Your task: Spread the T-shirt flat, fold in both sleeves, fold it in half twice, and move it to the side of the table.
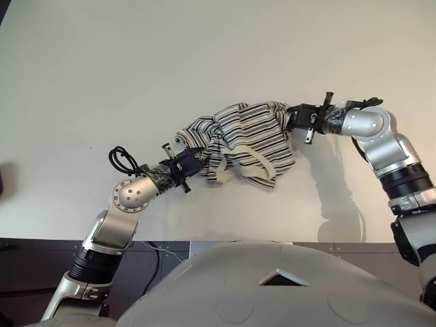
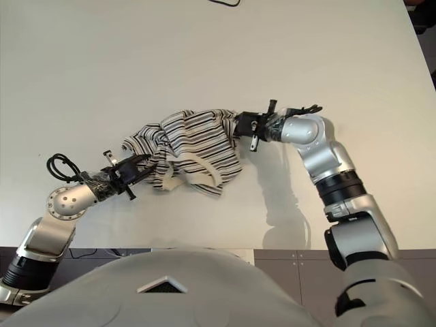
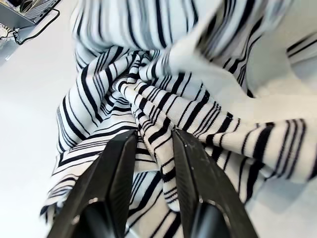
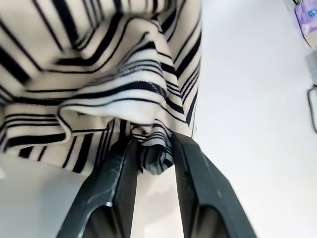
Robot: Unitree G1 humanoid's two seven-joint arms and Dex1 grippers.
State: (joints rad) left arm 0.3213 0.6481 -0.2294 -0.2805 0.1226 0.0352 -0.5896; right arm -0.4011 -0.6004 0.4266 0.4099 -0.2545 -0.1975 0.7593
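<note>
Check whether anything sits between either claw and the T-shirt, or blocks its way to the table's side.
Nothing visible does. The left claw and right claw both pinch folds of the crumpled T-shirt directly.

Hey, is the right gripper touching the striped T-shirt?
Touching. The right wrist view shows the right gripper pinching a fold of the striped T-shirt between its fingers.

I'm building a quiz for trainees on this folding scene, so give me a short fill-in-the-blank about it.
The crumpled cloth T-shirt has black and white ___.
It lies on a plain ___ table.
The left gripper and right gripper are both ___ on its fabric.
The shirt is not yet spread ___.
Missing words: stripes; white; shut; flat.
</note>
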